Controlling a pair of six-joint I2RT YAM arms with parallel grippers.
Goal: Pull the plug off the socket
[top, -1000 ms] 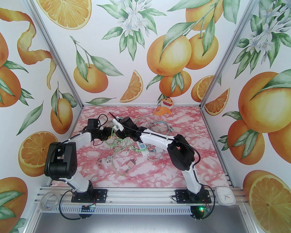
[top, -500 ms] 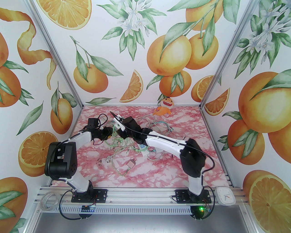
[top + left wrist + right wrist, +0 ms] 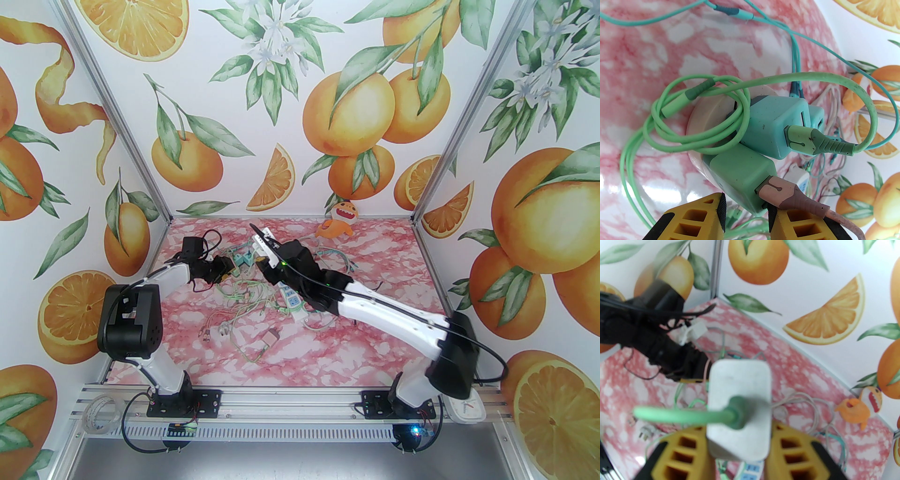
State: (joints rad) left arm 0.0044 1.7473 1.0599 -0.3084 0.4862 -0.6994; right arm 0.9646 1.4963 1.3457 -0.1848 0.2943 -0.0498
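Pink marble tabletop inside orange-print walls, cable mess in the middle. Status: the right end effector is clamped on the white plug, 1 yellow finger on each side, with a green cable coming out of its face and running off left. From the top camera the plug sits up off the tabletop toward the back, apart from the cluster at the other arm. The left end effector is open at the light-green charger block (pink cable plugged into it), which sits on the round cream socket beside a teal charger. So left would be the anchor, right is the puller. My read: the pull step is at or just past separation. There's a gap between the plug and the socket cluster, but the prongs are hidden, so I can't confirm they're fully clear. Next move needs a straight pull along the prong axis with no twisting, left gripping firm so the socket doesn't lift. Watch the green cable for snags in the loops. Then set the plug down on a bare patch clear of the power strip and release.
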